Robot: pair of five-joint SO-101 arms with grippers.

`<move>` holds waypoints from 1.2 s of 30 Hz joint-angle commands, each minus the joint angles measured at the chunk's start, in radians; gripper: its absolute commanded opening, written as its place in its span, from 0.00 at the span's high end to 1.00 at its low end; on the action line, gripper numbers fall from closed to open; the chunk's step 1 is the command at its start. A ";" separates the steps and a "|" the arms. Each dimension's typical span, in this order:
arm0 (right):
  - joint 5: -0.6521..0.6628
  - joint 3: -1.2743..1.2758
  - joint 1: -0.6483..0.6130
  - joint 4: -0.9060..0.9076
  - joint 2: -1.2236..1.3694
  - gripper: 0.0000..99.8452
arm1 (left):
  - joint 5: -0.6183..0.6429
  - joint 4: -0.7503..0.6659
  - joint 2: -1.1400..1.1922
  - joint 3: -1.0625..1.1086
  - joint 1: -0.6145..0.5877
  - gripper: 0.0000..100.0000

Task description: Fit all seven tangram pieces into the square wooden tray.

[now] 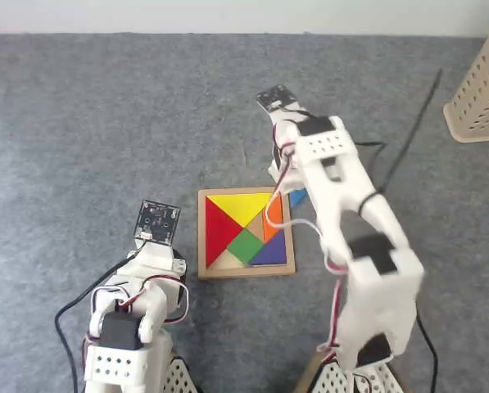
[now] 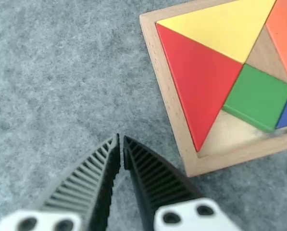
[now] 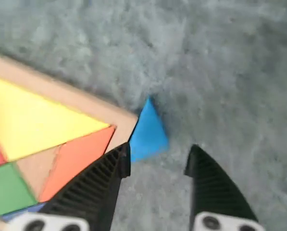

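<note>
Grey carpet is covering the table you are working on. The square wooden tray is sitting at its centre, holding a yellow triangle, a red triangle, a green square, an orange piece and a purple piece. Bare wood is showing in two spots between them. A blue triangle is lying on the carpet against one outer corner of the tray. Your right gripper is hovering over it with fingers apart, one tip just beside the triangle. Your left gripper is pointing at the carpet near the tray's red-triangle side, fingers pressed together and holding nothing. A slotted beige basket is standing at the far edge.
</note>
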 commanded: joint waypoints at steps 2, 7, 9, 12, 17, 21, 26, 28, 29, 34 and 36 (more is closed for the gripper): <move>0.035 -0.161 0.021 0.035 0.114 0.78 | 0.006 0.006 -0.021 -0.019 -0.006 0.99; 0.034 -0.187 0.044 0.031 0.173 0.77 | 0.006 0.006 -0.021 -0.019 -0.006 0.99; 0.032 -0.187 0.054 0.035 0.180 0.77 | 0.006 0.006 -0.021 -0.019 -0.006 0.99; 0.031 -0.181 0.074 0.047 0.185 0.77 | 0.006 0.006 -0.021 -0.019 -0.006 0.99; 0.032 -0.181 0.134 0.081 0.176 0.77 | 0.006 0.006 -0.021 -0.019 -0.006 0.99; 0.037 -0.181 0.134 0.062 0.182 0.77 | 0.006 0.006 -0.021 -0.019 -0.006 0.99; 0.124 -0.181 0.101 0.022 0.185 0.77 | 0.006 0.006 -0.021 -0.019 -0.006 0.99; 0.135 -0.173 0.101 0.021 0.186 0.77 | 0.006 0.006 -0.021 -0.019 -0.006 0.99; 0.138 -0.166 0.101 0.013 0.188 0.77 | 0.006 0.006 -0.021 -0.019 -0.006 0.99; 0.130 -0.140 0.101 -0.007 0.186 0.79 | 0.006 0.006 -0.021 -0.019 -0.006 0.99; 0.129 -0.140 0.101 -0.007 0.186 0.84 | 0.006 0.006 -0.021 -0.019 -0.006 0.99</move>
